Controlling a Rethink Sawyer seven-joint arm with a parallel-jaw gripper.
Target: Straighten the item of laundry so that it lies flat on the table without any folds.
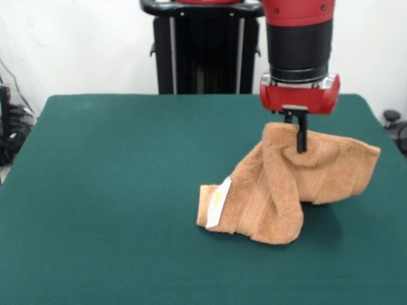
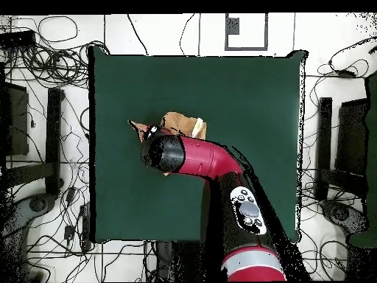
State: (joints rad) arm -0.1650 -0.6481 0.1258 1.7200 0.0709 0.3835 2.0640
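The orange-tan terry towel (image 1: 283,187) is bunched and draped, its top pulled up into a peak while its lower folds rest on the dark green table (image 1: 114,190). A small white label (image 1: 221,200) shows at its lower left end. My gripper (image 1: 299,143) comes down from above and is shut on the towel's raised top fold. In the overhead view the arm's head (image 2: 163,153) covers most of the towel (image 2: 180,123), and the gripper itself is hidden under it.
The robot's black pedestal (image 1: 203,51) stands behind the table's far edge. Cables and dark stands (image 2: 44,140) lie on the floor around the table (image 2: 243,96). The towel sits right of centre in the front view.
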